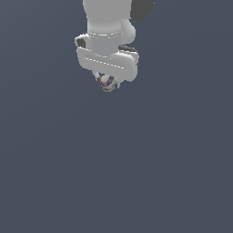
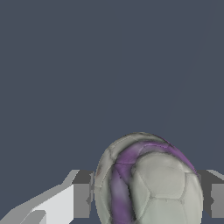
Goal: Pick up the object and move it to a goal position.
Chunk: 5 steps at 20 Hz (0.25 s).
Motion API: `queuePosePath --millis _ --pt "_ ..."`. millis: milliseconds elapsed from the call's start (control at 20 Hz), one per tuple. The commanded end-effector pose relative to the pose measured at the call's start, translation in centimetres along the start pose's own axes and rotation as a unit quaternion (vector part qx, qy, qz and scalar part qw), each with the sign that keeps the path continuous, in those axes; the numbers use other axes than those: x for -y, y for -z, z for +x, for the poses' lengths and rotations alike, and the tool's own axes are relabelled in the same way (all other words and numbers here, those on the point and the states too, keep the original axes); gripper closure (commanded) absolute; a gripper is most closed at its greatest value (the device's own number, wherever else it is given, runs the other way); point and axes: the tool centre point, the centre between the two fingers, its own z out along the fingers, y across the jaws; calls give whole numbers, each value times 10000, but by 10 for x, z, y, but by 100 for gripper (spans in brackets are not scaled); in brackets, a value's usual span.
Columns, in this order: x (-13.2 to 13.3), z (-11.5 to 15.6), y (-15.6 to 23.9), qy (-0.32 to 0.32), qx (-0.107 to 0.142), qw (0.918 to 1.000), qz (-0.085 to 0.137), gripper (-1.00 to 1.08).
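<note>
The white, smooth-shelled pincer [image 1: 108,83] hung from the arm near the top of the exterior view, clenched on the object [image 1: 107,84], which peeked out just beneath it. Up close, the object [image 2: 148,179] was a rounded, egg-like ball, its beige-grey skin quilted into stitched panels and crossed by 1 curving purple band. Grey fingertips [image 2: 82,194] pressed against its 2 sides.
</note>
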Motion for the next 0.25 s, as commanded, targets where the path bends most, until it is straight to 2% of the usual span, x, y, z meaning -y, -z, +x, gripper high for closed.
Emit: queuePosePath --millis 0,200 --pt "-3 0 7 3 0 10000 -1 108" --pt "-4 1 10 3 0 10000 -1 108"
